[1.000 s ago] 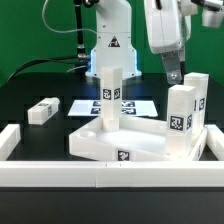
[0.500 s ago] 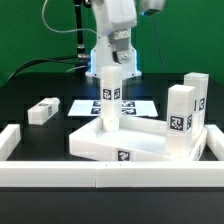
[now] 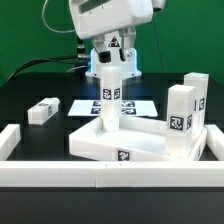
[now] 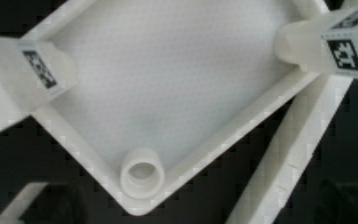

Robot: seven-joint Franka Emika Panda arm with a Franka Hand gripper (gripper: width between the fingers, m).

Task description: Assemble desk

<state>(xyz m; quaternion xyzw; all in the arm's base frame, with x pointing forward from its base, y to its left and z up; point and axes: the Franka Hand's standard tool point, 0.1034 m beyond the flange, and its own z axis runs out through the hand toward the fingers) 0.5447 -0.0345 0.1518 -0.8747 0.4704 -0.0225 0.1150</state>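
The panel [image 3: 120, 143] lies flat on the black table [image 3: 40, 135], just behind the long rail [image 3: 100, 176]. Three leg posts stand upright on it: one [image 3: 109, 98] toward the back, two [image 3: 180, 120] [image 3: 197, 98] at the exterior view's right corner. A fourth leg [image 3: 42, 110] lies loose, well apart on the left. The arm [image 3: 108, 18] hangs above; its fingers are spread wide open. The wrist view looks down into the panel's rimmed inside [image 4: 158, 90], where a small round socket [image 4: 144, 171] seems to sit in one corner.

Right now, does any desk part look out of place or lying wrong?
One leg post lies on its side on the table, apart from the panel, at the exterior view's left. The other leg posts stand upright. Nothing looks damaged.
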